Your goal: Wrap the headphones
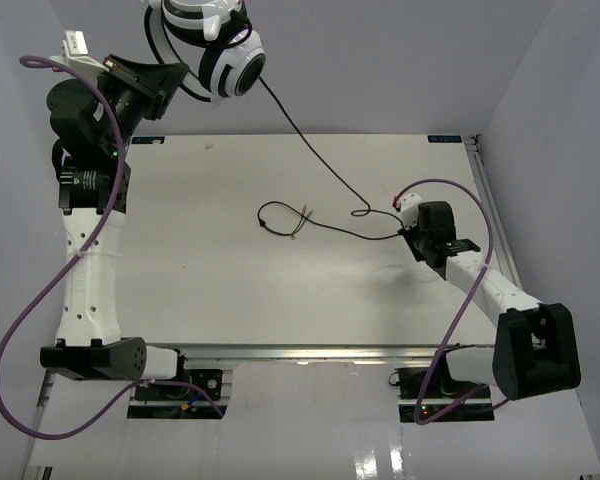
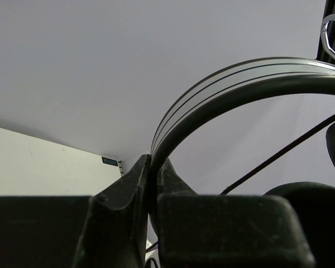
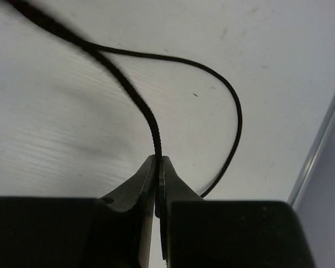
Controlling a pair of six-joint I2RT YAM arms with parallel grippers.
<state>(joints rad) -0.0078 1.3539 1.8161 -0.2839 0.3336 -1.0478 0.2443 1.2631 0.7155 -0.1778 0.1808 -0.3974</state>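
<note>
The headphones (image 1: 225, 50) are held above the bench's (image 1: 210, 290) far-left corner, the headband (image 2: 251, 88) pinched by the left tool (image 2: 152, 163). In the right wrist and top external views the cable (image 3: 135, 100) is seen clamped in the right tool (image 3: 158, 161).

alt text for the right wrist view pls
The right gripper is shut on a thin black headphone cable, which runs from between its fingertips toward the upper left. Another stretch of the same cable curves over the white table on the right.
</note>
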